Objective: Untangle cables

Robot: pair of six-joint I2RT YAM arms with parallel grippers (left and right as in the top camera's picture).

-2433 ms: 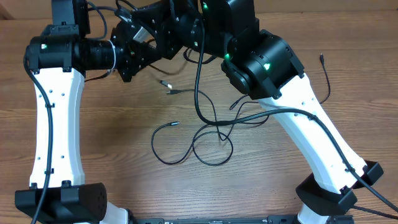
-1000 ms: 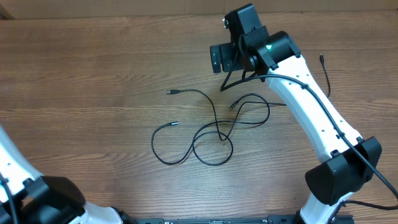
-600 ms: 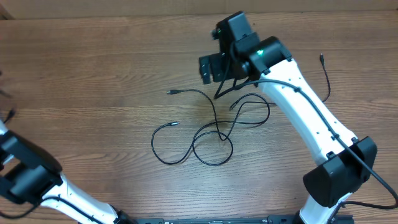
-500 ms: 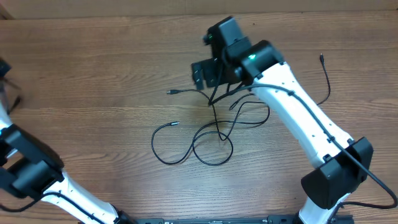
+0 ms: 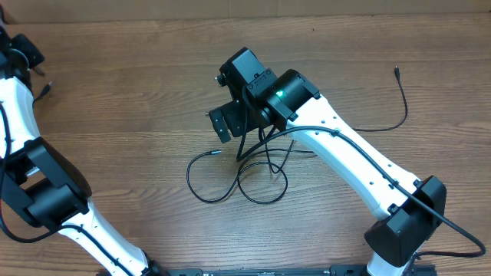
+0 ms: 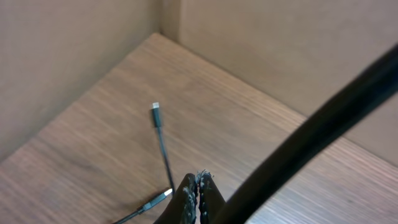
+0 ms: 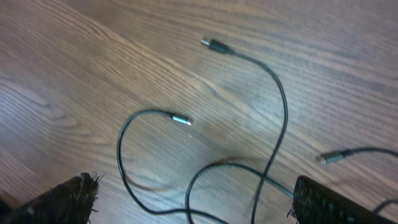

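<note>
The right gripper [image 7: 193, 186] is held wide open above the table [image 7: 74, 74], its fingers [image 7: 68, 199] seen at the lower corners of the wrist view. Nothing is gripped or touched. Below it the tangled cables [image 7: 273, 106] are spread at mid-table, with a dark plug [image 7: 214, 45], a silver-tipped plug [image 7: 182, 119] and a third plug [image 7: 329, 157] shown. The left gripper [image 6: 198, 185] is pressed closed in the far left corner, by the brown walls [image 6: 74, 56]. A thin cable [image 6: 163, 146] is laid just beside it; whether it is pinched cannot be told. Since half a second ago the right gripper has been carried left and nearer over the tangle, whose upper-left end is now covered in the overhead view, and the left arm [image 5: 19, 115] has been swung toward the far corner. The tangle's loops are unchanged. The left wrist view is crossed by a thick black wire [image 6: 323, 118]. A separate cable [image 5: 399, 103] is left well apart at the right.
</note>
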